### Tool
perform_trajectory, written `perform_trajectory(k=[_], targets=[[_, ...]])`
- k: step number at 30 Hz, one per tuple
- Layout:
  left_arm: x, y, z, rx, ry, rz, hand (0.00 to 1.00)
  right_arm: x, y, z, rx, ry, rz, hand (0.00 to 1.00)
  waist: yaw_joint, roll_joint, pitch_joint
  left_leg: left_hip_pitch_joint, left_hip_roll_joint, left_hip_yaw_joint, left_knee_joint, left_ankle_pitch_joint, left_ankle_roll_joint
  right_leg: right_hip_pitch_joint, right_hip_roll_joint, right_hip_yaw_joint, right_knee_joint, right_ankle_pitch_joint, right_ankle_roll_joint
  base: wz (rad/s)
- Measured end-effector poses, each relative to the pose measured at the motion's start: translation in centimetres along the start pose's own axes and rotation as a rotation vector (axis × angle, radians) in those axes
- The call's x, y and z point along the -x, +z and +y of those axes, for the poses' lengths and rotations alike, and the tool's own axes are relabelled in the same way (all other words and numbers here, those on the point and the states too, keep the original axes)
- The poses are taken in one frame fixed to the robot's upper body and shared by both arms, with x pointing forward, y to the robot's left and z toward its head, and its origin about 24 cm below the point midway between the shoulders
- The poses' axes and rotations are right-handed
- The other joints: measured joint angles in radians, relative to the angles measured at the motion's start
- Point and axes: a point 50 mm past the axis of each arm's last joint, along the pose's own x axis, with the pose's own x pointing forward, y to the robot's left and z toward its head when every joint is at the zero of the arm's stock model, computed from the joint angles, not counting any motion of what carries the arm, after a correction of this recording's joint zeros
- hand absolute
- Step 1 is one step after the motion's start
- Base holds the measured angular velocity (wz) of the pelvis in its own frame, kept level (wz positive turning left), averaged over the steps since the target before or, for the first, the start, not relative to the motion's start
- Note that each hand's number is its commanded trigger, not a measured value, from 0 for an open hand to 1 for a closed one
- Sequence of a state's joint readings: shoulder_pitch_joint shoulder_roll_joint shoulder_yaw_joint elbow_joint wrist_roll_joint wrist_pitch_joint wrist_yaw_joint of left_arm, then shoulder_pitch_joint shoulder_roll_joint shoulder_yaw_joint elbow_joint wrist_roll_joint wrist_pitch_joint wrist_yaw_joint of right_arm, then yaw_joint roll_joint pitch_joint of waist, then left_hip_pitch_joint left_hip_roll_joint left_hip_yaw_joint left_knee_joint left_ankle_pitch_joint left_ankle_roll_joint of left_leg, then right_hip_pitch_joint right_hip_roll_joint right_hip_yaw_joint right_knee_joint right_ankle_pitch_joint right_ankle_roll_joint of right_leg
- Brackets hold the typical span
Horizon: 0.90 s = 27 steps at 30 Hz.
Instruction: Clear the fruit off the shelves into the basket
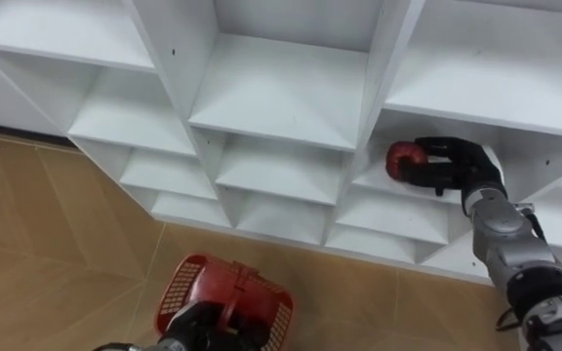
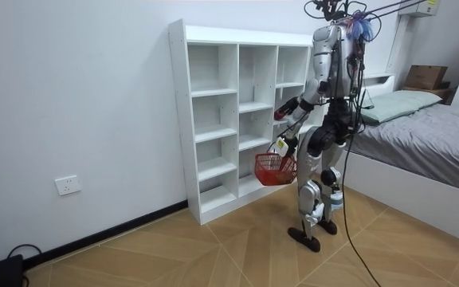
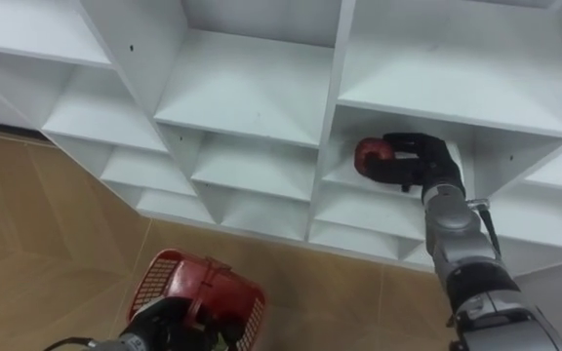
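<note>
In the white closet's right-hand cubby, right hand curls round a smooth round red fruit; near left, left hand grips the red mesh basket by its handle.

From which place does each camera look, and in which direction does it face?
Left eye view: on the robot's head, facing down at the white closet; its right hand, closed round a red fruit, and its left hand, holding the red basket, show.
Right eye view: same head, a little aside; same scene, same two arms.
Room view: standing in the room, well off, facing the closet's front; the whole robot shows, a bed behind it.
Shared: closet, basket and the right arm reaching in.
</note>
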<state>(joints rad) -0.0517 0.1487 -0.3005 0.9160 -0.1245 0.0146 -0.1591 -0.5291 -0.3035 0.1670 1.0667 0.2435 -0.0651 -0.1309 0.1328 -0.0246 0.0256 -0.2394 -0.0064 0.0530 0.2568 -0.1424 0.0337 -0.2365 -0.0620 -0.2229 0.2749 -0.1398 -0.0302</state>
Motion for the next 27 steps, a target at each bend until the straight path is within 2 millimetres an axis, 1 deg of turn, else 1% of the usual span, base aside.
perform_trajectory(k=[9,12,14,18,20,22,23,27], targets=[[0.1,-0.1,0.2,-0.004,0.004,0.000,1.00,0.2,-0.1,0.5,0.025,0.044,-0.010,1.00,-0.025,-0.001,0.0004,0.015,0.000,0.002,-0.004,0.000,0.000,0.011,0.000,0.003,-0.001,0.001,0.001,0.00],[0.1,0.1,0.2,-0.009,0.004,-0.021,1.00,0.5,-0.2,1.2,0.029,0.082,-0.027,1.00,-0.037,-0.002,0.0010,0.026,0.000,0.004,-0.013,0.000,0.000,0.018,0.002,0.007,-0.004,0.000,0.001,-0.03],[0.1,0.2,0.2,-0.012,0.003,-0.026,1.00,0.8,-0.3,2.0,0.024,0.112,-0.044,1.00,-0.048,-0.002,0.0010,0.043,0.000,0.008,-0.023,0.000,0.000,0.036,0.005,0.011,-0.018,0.001,0.003,-0.02],[0.1,0.7,0.2,-0.017,0.004,-0.050,1.00,1.4,-0.7,2.5,0.031,0.148,-0.061,1.00,-0.058,-0.004,0.0004,0.069,0.000,0.008,-0.037,0.000,0.000,0.061,0.010,0.021,-0.035,0.002,0.007,-0.01],[0.1,1.2,0.2,-0.019,0.004,-0.073,1.00,1.8,-0.6,2.9,0.033,0.185,-0.089,1.00,-0.072,-0.006,-0.0005,0.072,0.000,0.009,-0.038,0.000,0.000,0.065,0.010,0.022,-0.037,0.001,0.007,0.00],[0.1,1.5,0.0,-0.020,0.000,-0.091,1.00,2.4,-0.7,3.4,0.034,0.202,-0.114,1.00,-0.077,-0.007,-0.0002,0.083,0.000,0.016,-0.040,0.000,0.000,0.072,0.010,0.027,-0.037,0.001,0.008,-0.10],[0.1,1.8,-0.1,-0.023,-0.004,-0.104,1.00,2.8,-0.7,3.7,0.037,0.220,-0.130,1.00,-0.078,-0.009,0.0000,0.095,0.001,0.027,-0.043,0.000,0.000,0.081,0.009,0.029,-0.038,0.001,0.008,-0.15],[0.2,2.9,-0.1,-0.029,-0.006,-0.151,1.00,3.7,-1.3,4.3,0.054,0.265,-0.144,1.00,-0.094,-0.016,-0.0033,0.118,0.001,0.030,-0.055,0.000,0.000,0.102,0.010,0.029,-0.047,-0.001,0.009,-0.03]])
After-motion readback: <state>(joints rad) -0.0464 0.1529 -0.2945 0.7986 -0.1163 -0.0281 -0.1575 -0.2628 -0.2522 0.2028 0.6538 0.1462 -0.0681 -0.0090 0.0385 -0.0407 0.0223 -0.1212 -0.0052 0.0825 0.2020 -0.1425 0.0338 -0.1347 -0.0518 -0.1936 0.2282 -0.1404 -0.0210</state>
